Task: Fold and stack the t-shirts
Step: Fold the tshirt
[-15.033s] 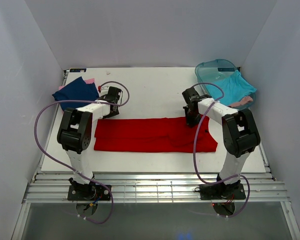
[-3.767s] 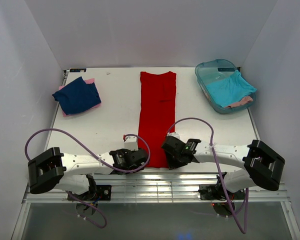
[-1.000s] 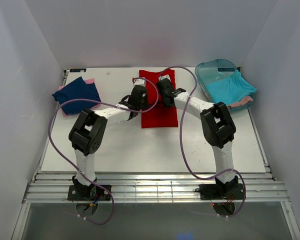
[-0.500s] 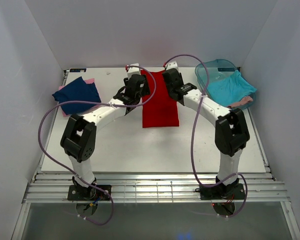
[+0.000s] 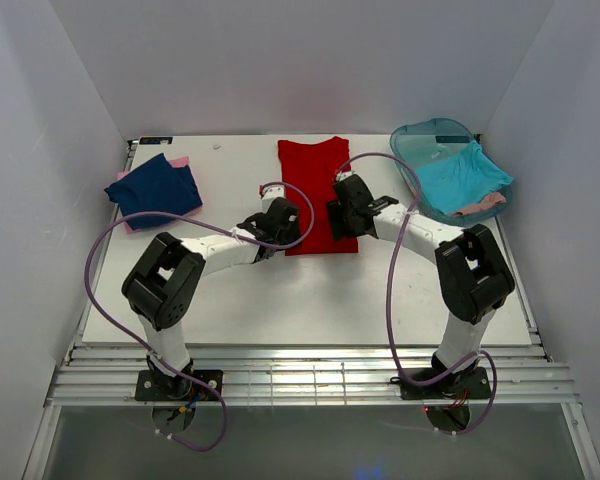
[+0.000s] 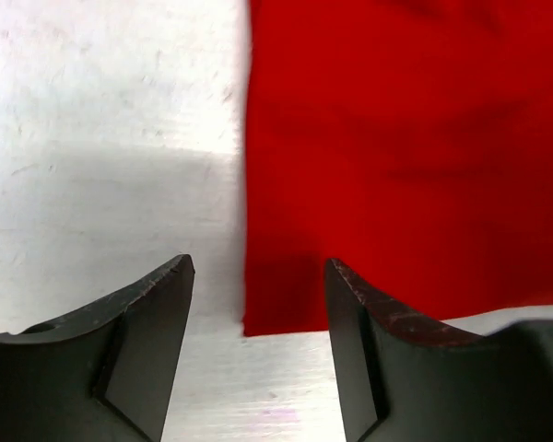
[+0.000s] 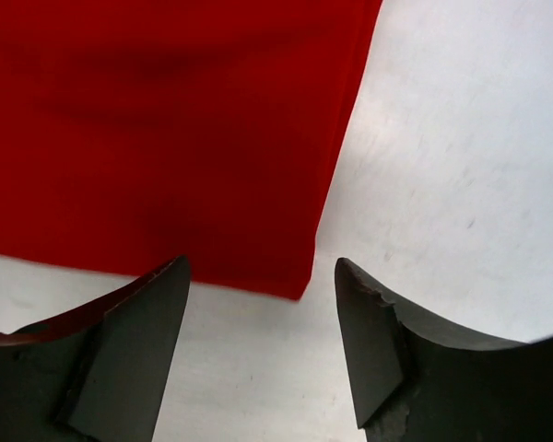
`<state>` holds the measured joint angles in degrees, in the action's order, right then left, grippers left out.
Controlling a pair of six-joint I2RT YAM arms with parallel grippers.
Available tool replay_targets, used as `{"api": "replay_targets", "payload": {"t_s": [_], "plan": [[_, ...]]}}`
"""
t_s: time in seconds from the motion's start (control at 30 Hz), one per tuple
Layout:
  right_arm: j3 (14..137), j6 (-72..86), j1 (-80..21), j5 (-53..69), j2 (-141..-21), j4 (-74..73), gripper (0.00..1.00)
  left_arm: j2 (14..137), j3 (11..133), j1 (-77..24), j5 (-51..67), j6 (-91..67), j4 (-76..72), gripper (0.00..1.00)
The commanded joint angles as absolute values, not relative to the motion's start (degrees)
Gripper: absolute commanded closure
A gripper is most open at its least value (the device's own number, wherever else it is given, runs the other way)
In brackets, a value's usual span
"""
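Red t-shirt (image 5: 316, 195) laid folded, far-ctr of bench (image 5: 230, 290). Left gripper (image 6: 256, 276) & right gripper (image 7: 261, 267) both released, set over near corners. All layers to be pinched evenly, lifted simult. for next fold.

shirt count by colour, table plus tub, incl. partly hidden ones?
Red shirt: 1
Navy shirt: 1
Turquoise shirt: 1
Pink pieces: 2, one under the navy shirt, one in the tub
Total: 5
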<state>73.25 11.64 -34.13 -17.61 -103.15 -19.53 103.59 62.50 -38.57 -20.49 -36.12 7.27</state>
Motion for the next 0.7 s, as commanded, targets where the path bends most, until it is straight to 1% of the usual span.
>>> {"api": "replay_targets", "payload": {"t_s": [0.0,0.27,0.43,0.67], "plan": [[67.18,14.76,-33.66,-11.87,-96.61,-16.09,0.29,98.27,60.13,-38.23,-18.55,-37.44,6.07,0.31],[60.13,16.17,-32.96,-11.16,-94.13,-12.58,0.30,98.17,56.34,-38.23,-13.98,-40.43,2.38,0.30],[56.35,17.22,-31.64,-9.32,-93.60,-8.80,0.33,97.91,54.67,-38.23,-14.06,-40.69,0.44,0.30],[54.32,18.02,-29.71,-7.91,-94.83,-4.31,0.36,98.96,54.76,-38.23,-14.50,-39.46,-2.19,0.30]]}}
